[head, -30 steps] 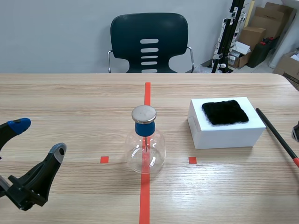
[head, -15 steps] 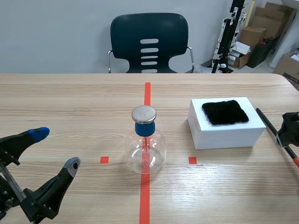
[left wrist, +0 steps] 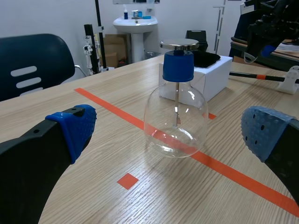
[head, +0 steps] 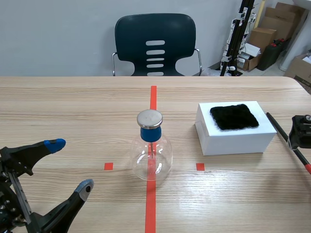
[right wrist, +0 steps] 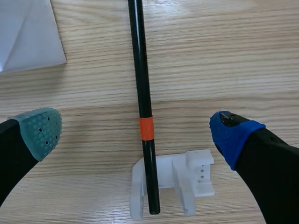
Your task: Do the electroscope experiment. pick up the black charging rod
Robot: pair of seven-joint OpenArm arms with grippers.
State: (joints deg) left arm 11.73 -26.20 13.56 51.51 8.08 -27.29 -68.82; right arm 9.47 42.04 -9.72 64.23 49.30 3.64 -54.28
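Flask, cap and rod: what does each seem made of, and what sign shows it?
Flask: probably clear glass, see-through with glints. Cap: polished metal disc, reflective, on a blue stopper, likely plastic. Rod: glossy black, perhaps plastic; material uncertain.

Three views, one table [head: 73, 97]
The flask [head: 152, 158] is shared by the frontal overview and the low left wrist view; the rod [right wrist: 141, 70], by the close, downward right one.
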